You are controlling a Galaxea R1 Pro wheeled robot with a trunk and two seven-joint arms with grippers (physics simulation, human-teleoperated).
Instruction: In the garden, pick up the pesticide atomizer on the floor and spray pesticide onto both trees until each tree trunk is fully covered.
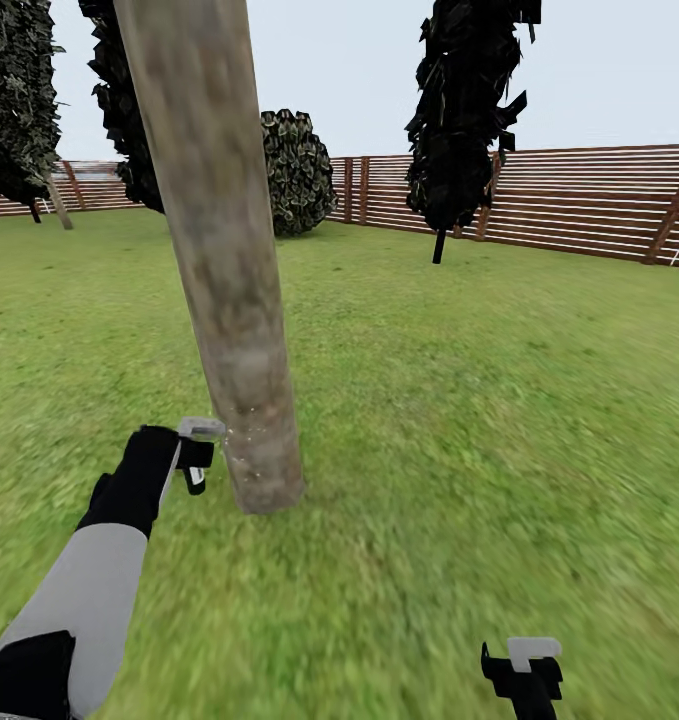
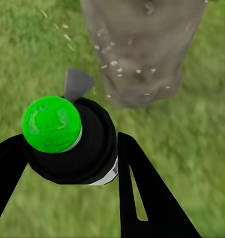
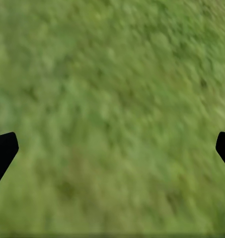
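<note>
A thick mottled grey-brown tree trunk rises from the grass floor just ahead of me. Low beside its base, my left gripper is shut on the pesticide atomizer, a black can with a bright green cap. Its grey nozzle points at the trunk. White spray droplets speckle the lower bark. My right gripper hangs open over bare grass at the bottom right, its fingertips far apart with nothing between them.
A brown slat fence rings the lawn at the back. A dark thin-stemmed tree stands at the right rear and a round bush behind the trunk. Far left, another pale trunk leans under dark foliage.
</note>
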